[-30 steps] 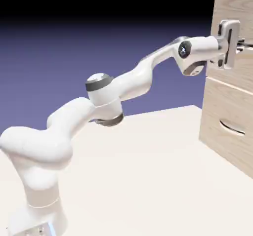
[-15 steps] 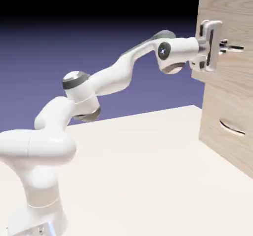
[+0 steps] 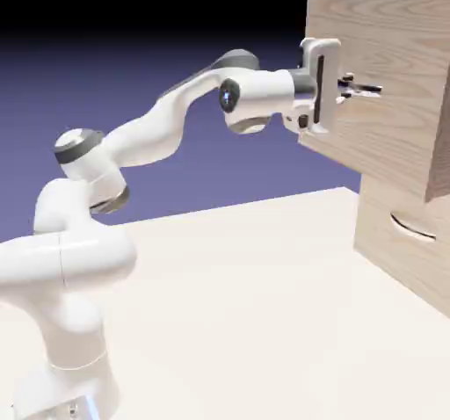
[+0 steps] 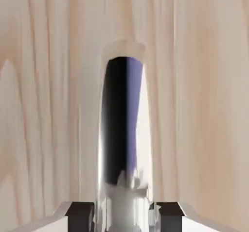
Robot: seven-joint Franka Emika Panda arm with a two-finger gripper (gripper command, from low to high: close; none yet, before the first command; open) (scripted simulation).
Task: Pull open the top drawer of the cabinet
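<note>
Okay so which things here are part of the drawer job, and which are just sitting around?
Part of the job:
- top drawer, pulled out
- its handle, held by the tool
- cabinet

Just there:
- lower drawer's curved handle
- table

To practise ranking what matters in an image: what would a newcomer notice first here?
First, the white jointed robot arm, stretching across the exterior view. Then, at the right, the pale wood-grain top drawer, jutting out above the lower one. In the hand view, a shiny, mirror-like metal handle stands between dark fingertips.

The exterior view's right edge crops the cabinet point(image 3: 400, 216).
</note>
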